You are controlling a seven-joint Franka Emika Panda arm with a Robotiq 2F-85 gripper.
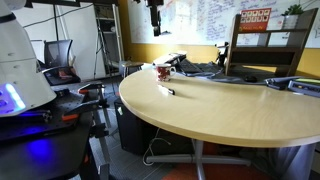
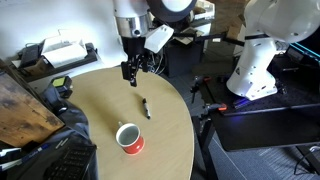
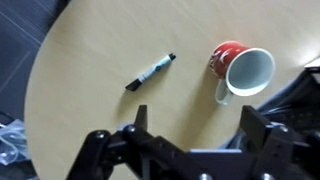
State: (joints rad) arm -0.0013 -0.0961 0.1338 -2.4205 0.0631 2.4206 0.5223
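A black marker with a white band (image 3: pixel 151 71) lies flat on the round wooden table (image 3: pixel 90 60). To its right a red mug with a white inside (image 3: pixel 243 72) stands upright. My gripper (image 3: pixel 195 122) hangs above the table, open and empty, with both fingers apart at the bottom of the wrist view. In both exterior views the gripper (image 2: pixel 128 72) (image 1: pixel 155 15) is well above the tabletop, and the marker (image 2: pixel 146 106) (image 1: pixel 166 90) lies just beyond it. The mug (image 2: pixel 129 139) (image 1: pixel 163 72) is farther off.
A wooden shelf unit stands at the table's edge, beside dark clutter (image 2: pixel 60 160). The shelf unit (image 1: pixel 270 45) and black items (image 1: pixel 200 68) stand at the table's far side. A white machine (image 2: pixel 260 50) and an office chair (image 1: pixel 60 55) stand off the table.
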